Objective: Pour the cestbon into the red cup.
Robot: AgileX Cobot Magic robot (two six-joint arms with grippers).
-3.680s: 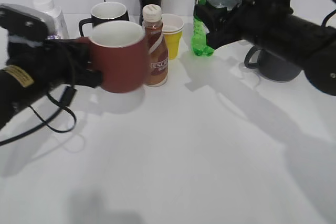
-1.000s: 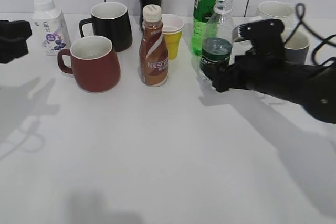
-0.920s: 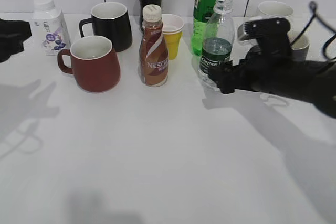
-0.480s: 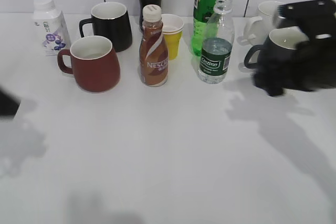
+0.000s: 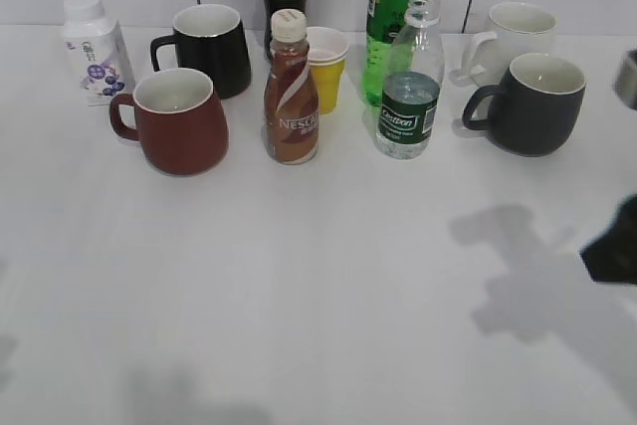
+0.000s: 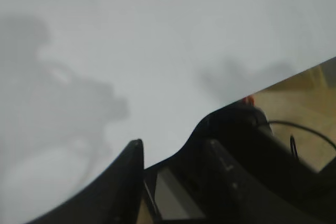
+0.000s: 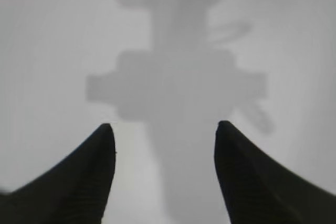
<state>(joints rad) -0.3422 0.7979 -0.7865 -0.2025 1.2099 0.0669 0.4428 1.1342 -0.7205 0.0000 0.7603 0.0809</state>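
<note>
Right gripper point(image 7: 164, 145) released, withdrawn to bench's right edge; cestbon point(image 5: 409, 82) set upright, red cup point(image 5: 179, 121) filled. Left gripper point(image 6: 157, 177): cannot tell.

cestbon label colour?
Dark green with white lettering, on the cestbon; exterior view shows it best.

Cestbon bottle and red cup, both upright on the white bench.
The cestbon point(image 5: 408, 82): clear, uncapped, dark green label, partly filled, right of centre near the far edge. The red cup point(image 5: 177, 119): maroon, white inside, handle facing left, toward the far-left corner.
</note>
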